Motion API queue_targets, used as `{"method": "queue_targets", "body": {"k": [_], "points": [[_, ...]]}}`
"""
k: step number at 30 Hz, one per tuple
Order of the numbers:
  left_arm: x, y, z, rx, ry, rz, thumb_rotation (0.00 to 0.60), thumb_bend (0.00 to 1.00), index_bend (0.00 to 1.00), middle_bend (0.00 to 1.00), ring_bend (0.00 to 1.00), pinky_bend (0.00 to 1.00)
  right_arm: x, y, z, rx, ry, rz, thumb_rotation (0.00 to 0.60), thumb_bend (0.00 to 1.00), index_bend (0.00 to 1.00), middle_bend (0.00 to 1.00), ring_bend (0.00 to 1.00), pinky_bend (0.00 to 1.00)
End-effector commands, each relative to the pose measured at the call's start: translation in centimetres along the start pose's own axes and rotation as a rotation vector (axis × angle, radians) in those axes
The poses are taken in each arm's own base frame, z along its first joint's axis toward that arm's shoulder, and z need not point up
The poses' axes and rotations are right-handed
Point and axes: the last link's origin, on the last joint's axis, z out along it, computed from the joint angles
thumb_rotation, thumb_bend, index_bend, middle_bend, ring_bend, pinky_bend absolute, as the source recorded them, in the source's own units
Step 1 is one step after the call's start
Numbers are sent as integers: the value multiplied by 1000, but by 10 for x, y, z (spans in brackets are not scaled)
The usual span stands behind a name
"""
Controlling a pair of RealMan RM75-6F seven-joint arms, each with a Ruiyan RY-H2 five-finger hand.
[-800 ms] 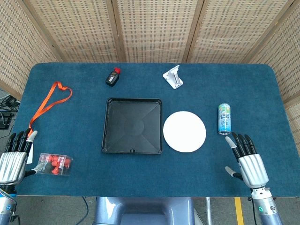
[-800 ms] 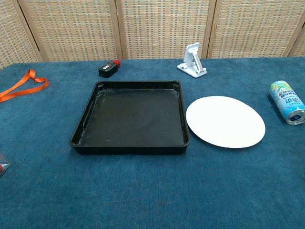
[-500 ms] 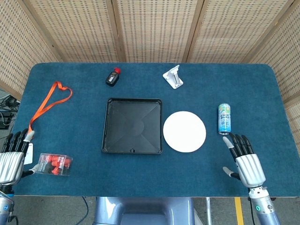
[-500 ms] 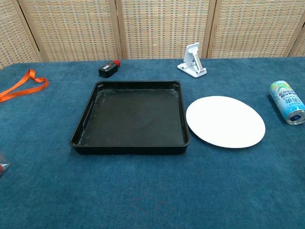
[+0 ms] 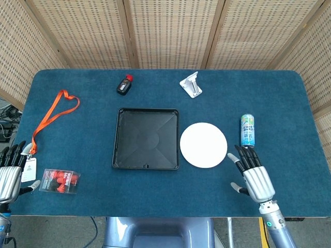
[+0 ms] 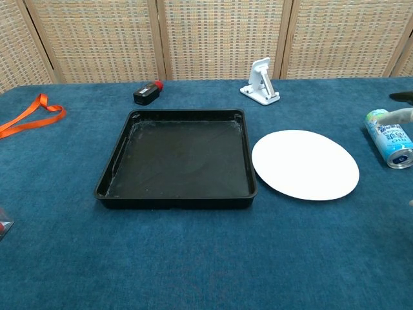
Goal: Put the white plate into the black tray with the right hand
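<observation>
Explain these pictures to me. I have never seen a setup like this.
This is a two-armed robot with human-like hands, seated at a blue table. The head view looks down from above; the chest view looks across the table from lower down. The right hand and left hand hover near the table's near edge, fingers apart, holding nothing. On the table lie a black tray, a white plate just right of it, a can on its side, an orange strap, a small black bottle, a white stand and a clear box of red things.
</observation>
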Motion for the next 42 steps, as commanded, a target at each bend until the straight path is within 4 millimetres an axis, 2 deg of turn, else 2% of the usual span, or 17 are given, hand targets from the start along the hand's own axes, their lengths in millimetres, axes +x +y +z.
{"method": "queue_targets", "body": {"k": [1,9,16,24,30,42], "points": [[0,0,0,-1,0,-1,600,0,0,0,0,0,-12,-7,16,-4,-12,3,600,142,227,0,0,0],[1,0,0,0,-1,-2,600,0,0,0,0,0,-35,-17,39,-13,-37,-29,600,141,250,0,0,0],[0,1,0,-5,-4,-3,600,0,0,0,0,0,-51,-18,53,-23,-51,-35,600,175,303,27,0,0],[0,1,1,1,1,-9,600,0,0,0,0,0,-66,-20,57,-18,-60,-33,600,238,378,74,0,0],[-1,1,1,1,-1,-8,600,0,0,0,0,0,-74,-20,62,-15,-71,-38,600,293,387,85,0,0],[-5,2,3,0,-14,-3,600,0,0,0,0,0,-85,-17,71,-21,-80,-33,600,315,414,113,0,2]]}}
